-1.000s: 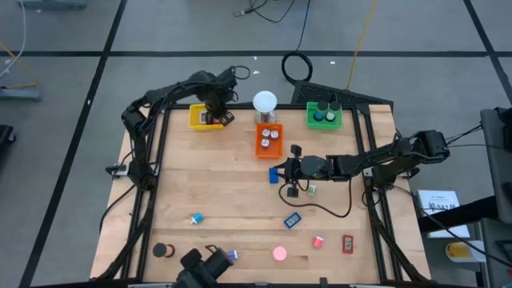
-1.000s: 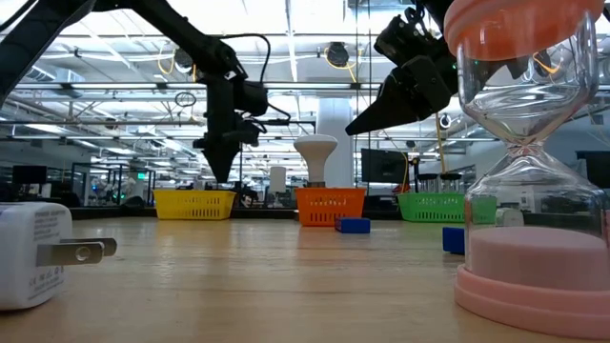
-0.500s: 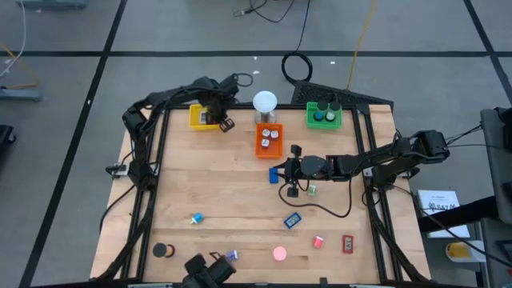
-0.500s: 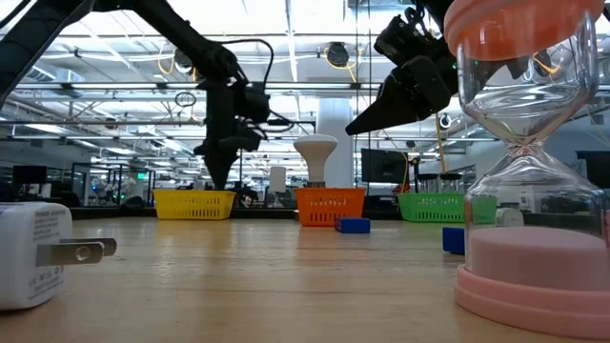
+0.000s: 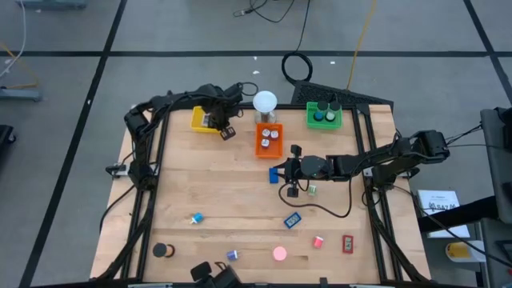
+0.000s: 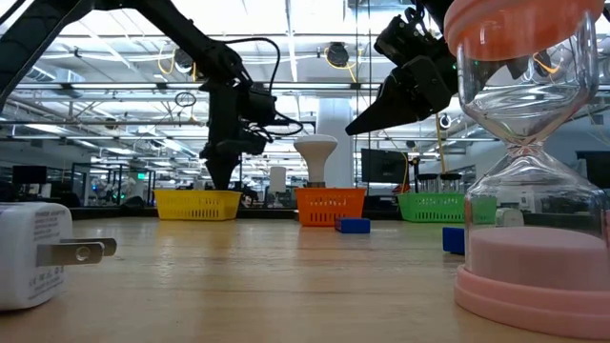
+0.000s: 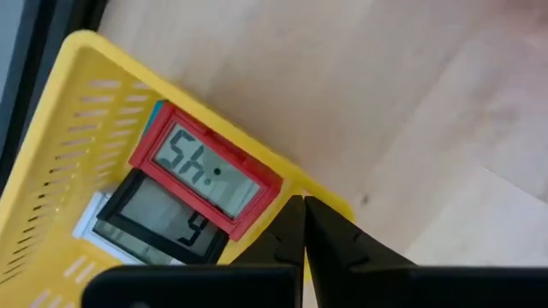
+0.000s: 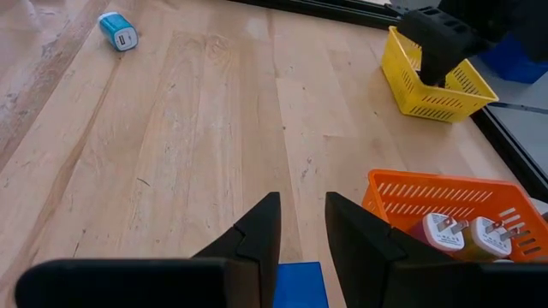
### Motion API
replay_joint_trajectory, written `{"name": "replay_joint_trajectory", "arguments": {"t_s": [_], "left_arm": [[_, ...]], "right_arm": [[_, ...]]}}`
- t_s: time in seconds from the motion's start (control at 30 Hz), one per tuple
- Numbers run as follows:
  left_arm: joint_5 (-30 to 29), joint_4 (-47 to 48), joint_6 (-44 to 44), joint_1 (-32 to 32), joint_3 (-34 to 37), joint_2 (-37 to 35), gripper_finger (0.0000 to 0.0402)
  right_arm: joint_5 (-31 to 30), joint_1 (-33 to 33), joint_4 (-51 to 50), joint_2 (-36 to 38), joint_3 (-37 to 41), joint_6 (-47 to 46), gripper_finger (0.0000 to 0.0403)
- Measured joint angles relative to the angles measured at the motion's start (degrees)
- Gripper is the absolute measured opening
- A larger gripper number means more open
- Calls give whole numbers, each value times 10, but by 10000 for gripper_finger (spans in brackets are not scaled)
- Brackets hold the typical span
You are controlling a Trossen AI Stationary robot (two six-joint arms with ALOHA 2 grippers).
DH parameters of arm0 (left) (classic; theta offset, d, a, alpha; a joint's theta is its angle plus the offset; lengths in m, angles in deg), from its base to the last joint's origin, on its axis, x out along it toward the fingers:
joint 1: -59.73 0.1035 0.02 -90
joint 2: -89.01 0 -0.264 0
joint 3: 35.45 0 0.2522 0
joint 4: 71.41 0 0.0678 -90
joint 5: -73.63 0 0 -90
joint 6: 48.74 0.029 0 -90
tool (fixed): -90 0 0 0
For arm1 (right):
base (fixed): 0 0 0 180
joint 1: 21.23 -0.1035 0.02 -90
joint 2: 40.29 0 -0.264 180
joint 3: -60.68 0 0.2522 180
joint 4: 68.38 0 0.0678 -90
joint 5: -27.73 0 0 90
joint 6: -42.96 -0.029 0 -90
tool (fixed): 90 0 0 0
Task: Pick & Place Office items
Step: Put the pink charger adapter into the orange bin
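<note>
My left gripper (image 5: 226, 130) points down, shut and holding nothing, over the right rim of the yellow tray (image 5: 200, 118). In the tray a red-framed digital clock (image 7: 205, 171) lies on top of a black-and-white one (image 7: 145, 218). My right gripper (image 8: 302, 214) hangs above mid-table, its fingers a little apart and touching nothing. A blue block (image 5: 274, 174) lies flat on the table below its fingertips. Other office items lie on the near half: a teal block (image 5: 197, 218), a black roll (image 5: 160, 250), a blue piece (image 5: 292, 219) and a red piece (image 5: 348, 243).
An orange tray (image 5: 269, 141) with white plugs, a green tray (image 5: 323, 117) and a white globe lamp (image 5: 265, 102) line the far edge. A pink hourglass (image 5: 279, 254) and a white plug (image 6: 33, 252) stand near the front edge. Bare wood lies at centre left.
My left gripper has moved from above the right part of the yellow tray toward the table's near side, sinking a little, and now stands over the tray's right rim. My right gripper has kept still.
</note>
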Motion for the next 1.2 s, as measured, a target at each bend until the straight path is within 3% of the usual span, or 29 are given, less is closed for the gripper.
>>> {"name": "replay_joint_trajectory", "arguments": {"t_s": [0.23, 0.37, 0.53, 0.67, 0.77, 0.87, 1.0, 1.2], "left_arm": [[-4, -3, 28, -26, 0, -52, 8], [1, -61, 34, -43, 40, -118, 2], [37, -222, 26, -68, 192, -237, 12], [63, -427, -1, -101, 359, -336, 11], [84, -575, -28, -131, 469, -378, 3], [100, -710, -37, -159, 552, -394, 6], [100, -820, -34, -188, 617, -393, 24], [100, -863, -36, -211, 634, -392, 41]], "right_arm": [[0, 0, -6, 0, 0, -14, 84], [0, -1, -18, 0, 0, -33, 84], [-1, -12, -20, 0, 0, -38, 84], [-3, -18, -21, 0, 0, -74, 84], [-7, -27, -31, -2, 0, -103, 84], [-52, -45, -50, -7, 0, -125, 84], [-108, -66, -110, -7, -10, -181, 84], [-110, -95, -319, -7, -69, -365, 84]]}}
